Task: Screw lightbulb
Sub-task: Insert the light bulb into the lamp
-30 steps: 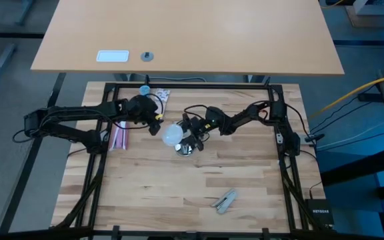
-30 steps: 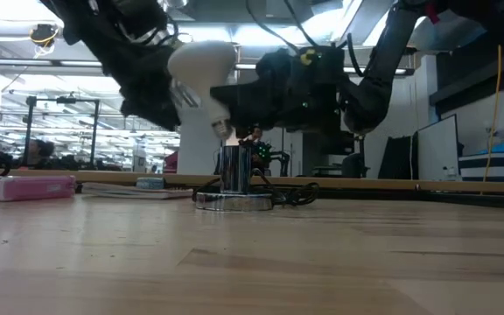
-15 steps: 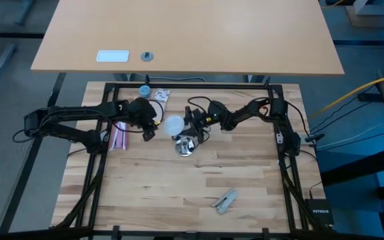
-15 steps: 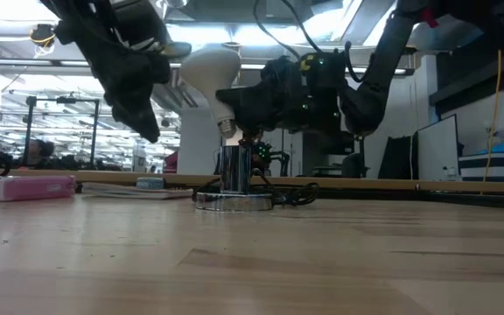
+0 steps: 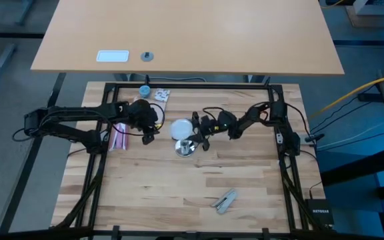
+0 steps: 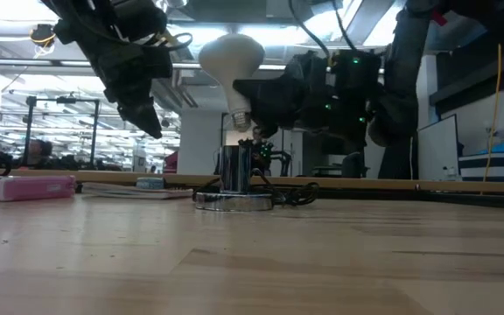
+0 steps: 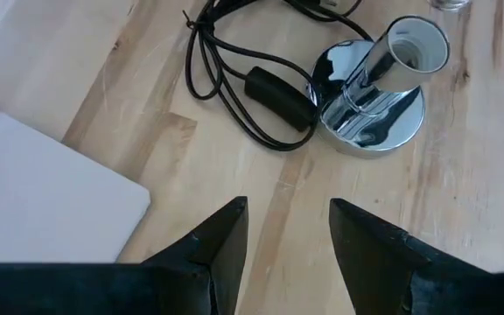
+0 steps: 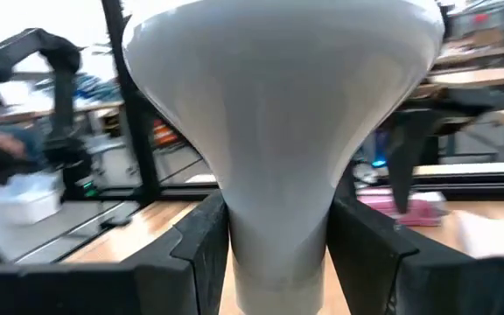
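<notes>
Since the earlier frame the lightbulb (image 6: 232, 72) has swung upright – neck down above the socket (image 6: 234, 168) for threading. Right claw (image 8: 278, 241) grips its neck; left claw (image 7: 287, 241), open and empty, stands clear.

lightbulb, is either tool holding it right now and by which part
The right tool holds the lightbulb by its narrow neck, globe up, above the chrome socket. The left tool is open and holds nothing.
</notes>
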### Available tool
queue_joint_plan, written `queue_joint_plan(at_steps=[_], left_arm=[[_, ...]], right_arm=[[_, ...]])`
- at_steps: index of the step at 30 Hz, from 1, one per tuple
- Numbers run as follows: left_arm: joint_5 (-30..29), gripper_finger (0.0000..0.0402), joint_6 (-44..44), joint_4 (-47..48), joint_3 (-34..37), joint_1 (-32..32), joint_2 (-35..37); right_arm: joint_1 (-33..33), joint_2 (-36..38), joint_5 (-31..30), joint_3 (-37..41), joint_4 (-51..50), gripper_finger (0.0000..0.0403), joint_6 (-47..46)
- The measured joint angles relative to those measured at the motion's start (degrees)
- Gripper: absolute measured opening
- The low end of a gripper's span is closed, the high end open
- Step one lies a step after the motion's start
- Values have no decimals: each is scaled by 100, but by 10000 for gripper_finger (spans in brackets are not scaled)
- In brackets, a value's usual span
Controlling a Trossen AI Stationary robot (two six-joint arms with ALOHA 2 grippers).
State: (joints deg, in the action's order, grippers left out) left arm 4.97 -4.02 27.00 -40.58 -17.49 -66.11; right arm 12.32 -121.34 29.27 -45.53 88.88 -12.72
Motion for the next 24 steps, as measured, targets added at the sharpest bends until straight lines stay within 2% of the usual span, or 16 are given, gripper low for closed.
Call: queue_joint_plan(at_steps=[4,12,15,18,24], left_arm=[[-1,155,-135,-239,0,2,0],[18,155,-311,-903,0,2,0],[281,155,-348,-903,0,7,0],[525,155,-373,-903,0,118,0],[553,155,-409,-936,0,522,0]], right_arm=[[-255,0,-597,25,43,170,-1],[-910,0,-1799,28,-492,170,916],[-986,0,-2226,28,-576,170,1047],[-984,0,-2331,28,-684,170,1096],[-971,0,-2400,28,-891,170,1168]])
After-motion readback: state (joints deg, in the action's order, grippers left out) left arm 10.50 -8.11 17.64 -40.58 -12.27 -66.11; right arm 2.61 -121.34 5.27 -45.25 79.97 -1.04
